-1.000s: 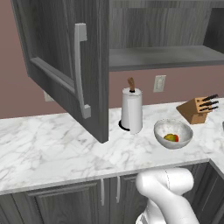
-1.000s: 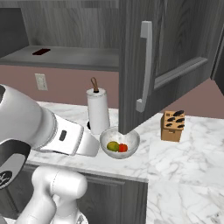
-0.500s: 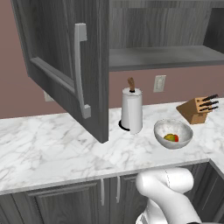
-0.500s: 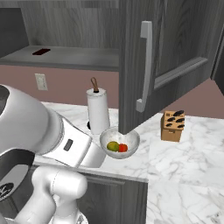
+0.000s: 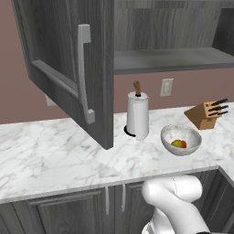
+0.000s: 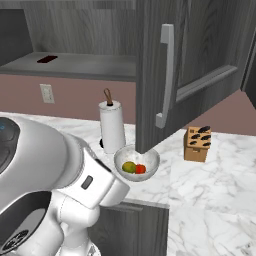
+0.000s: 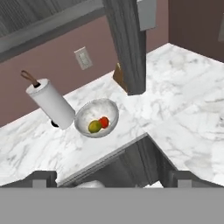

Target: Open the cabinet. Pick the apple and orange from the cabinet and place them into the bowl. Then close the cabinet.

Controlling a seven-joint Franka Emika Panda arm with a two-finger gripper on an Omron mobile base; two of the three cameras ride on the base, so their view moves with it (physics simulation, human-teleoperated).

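The cabinet [image 5: 68, 68] hangs wide open, doors swung out over the marble counter [image 5: 55, 155], exactly as a second ago, so closing it is the job left. Down in the bowl [image 6: 136, 162] by the paper-towel roll [image 6: 112, 126], both fruits already sit together. The gripper [image 7: 111, 177] has pulled back low in front of the counter, jaws spread, holding nothing.

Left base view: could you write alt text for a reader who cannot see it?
A dark grey wood-grain cabinet hangs with its door open over a white marble counter. On the counter, a shallow whitish-grey speckled bowl holds two fruits, between a white paper-towel roll and a wooden knife block.
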